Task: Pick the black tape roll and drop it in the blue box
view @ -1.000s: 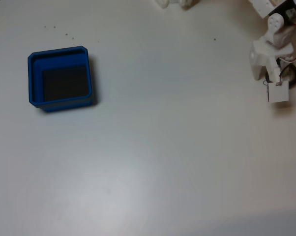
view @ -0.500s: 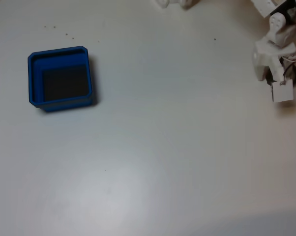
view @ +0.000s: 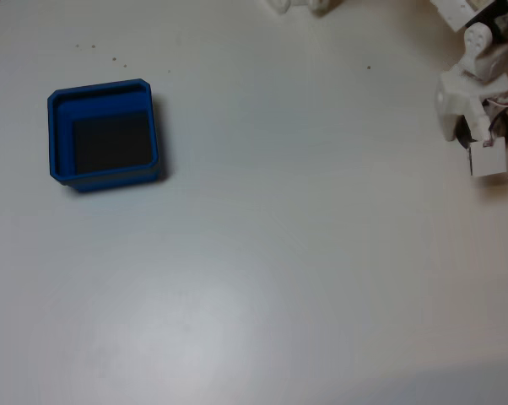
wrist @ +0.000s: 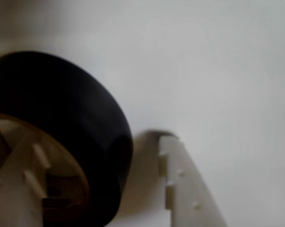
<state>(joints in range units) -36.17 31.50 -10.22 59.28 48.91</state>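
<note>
1. The black tape roll (wrist: 81, 137) lies flat on the white counter (view: 305, 253), with its pale tan inner core showing at the lower left of the wrist view.
2. In the fixed view the black tape roll (view: 500, 128) sits at the far right edge of the counter, mostly hidden under the white arm; only a dark arc of it shows.
3. The claw (wrist: 102, 189) straddles the wall of the roll: one white finger (wrist: 19, 184) is down inside the core, and the other finger (wrist: 185, 189) stands on the counter just outside the black rim.
4. The jaws are part open, with a gap still visible between the outer finger and the tape's side; the roll is bracketed but not clamped.
5. In the fixed view the claw (view: 478, 139) points down at the counter, with a small white block on the arm just below it.
6. The blue box (view: 58, 135) stands at the left of the fixed view, well apart from the roll, its dark floor bare.
</note>
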